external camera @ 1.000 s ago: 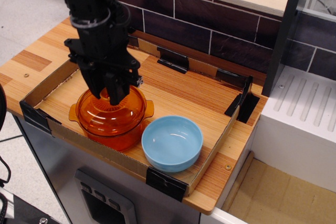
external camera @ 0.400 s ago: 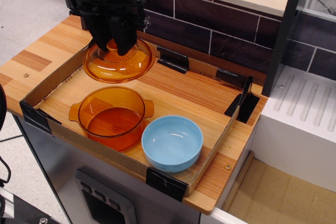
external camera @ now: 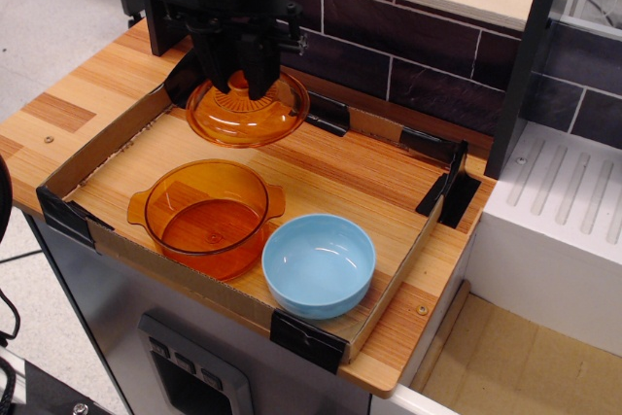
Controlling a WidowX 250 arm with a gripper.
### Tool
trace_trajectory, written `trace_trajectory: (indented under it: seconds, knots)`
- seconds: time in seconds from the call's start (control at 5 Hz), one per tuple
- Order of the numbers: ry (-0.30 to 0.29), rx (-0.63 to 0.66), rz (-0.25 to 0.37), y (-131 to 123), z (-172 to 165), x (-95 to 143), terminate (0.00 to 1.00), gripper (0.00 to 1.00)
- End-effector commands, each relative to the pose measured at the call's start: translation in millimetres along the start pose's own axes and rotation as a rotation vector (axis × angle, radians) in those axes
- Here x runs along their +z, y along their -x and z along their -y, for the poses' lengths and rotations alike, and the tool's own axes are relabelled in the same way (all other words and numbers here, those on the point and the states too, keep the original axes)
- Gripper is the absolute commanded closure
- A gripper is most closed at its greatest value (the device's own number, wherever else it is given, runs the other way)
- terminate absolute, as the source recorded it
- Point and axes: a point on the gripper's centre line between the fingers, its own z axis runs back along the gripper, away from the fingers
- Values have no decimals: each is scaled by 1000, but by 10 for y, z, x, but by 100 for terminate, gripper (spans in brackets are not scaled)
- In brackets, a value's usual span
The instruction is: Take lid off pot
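the gripper (external camera: pixel 246 80) is clamping the centre knob of the lid (external camera: pixel 248 112) and holding it in the air, above the back half of the cardboard tray (external camera: pixel 97 148) and behind the pot (external camera: pixel 206 211). 1 second ago the lid was sitting on the pot with the fingers around the knob; 0.4 seconds ago it was already lifted clear, and now it is travelling further to the right and slightly back, hanging roughly level. the pot is sitting open where it was, at the front left of the tray, its 2 side handles showing and its inside empty as far as the view tells. the light-blue bowl (external camera: pixel 319 264) is resting just beside it on the right, appearing to touch or nearly touch the pot's rim.

in my judgement the removal itself is done: lid and pot are well apart. what is remaining is setting the lid down, and the bare wood at the back right of the tray looks like the open spot. the glass is smooth and the hold is only on a small knob, so a slip is the risk.
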Motion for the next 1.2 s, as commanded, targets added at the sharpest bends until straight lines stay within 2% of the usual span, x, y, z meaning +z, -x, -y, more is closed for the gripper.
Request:
trace_trajectory:
  seconds: [0.0, 0.4, 0.6, 0.8, 1.0]
  knots:
    - [-35, 48, 61, -233, -210, -83, 0, 100]
    - [-73, 66, 67, -327, -500, -302, 0, 100]
    - [-109, 68, 77, -334, -585, -427, 0, 100]
    - [-131, 58, 61, -308, -596, -514, 0, 100]
    - [-122, 42, 45, -263, -577, -520, 0, 0]
